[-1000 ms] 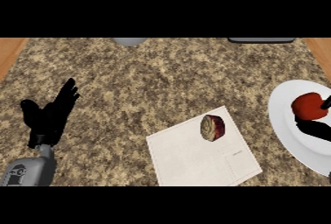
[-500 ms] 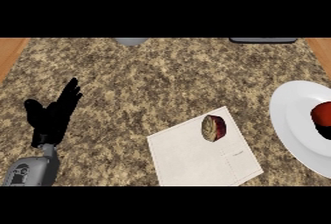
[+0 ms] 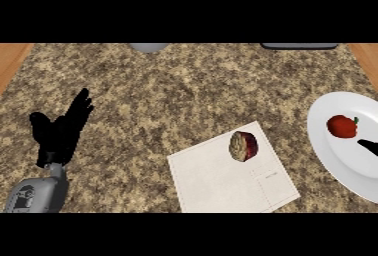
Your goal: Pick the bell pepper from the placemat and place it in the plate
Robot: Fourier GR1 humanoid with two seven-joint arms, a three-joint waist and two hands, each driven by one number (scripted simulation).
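A single head view looks steeply down on the speckled counter from fairly close. The plate is cut by the right edge, the placemat sits lower centre, and wood strips show in both upper corners.

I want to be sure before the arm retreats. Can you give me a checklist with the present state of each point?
1. Bell pepper lies on the plate: ok.
2. Pepper free of the right hand, which shows only as a dark tip at the right edge: ok.
3. Right hand's fingers open: cannot tell.
4. Left hand open, resting at the left: ok.
5. Placemat without pepper: ok; a halved round item sits on it.
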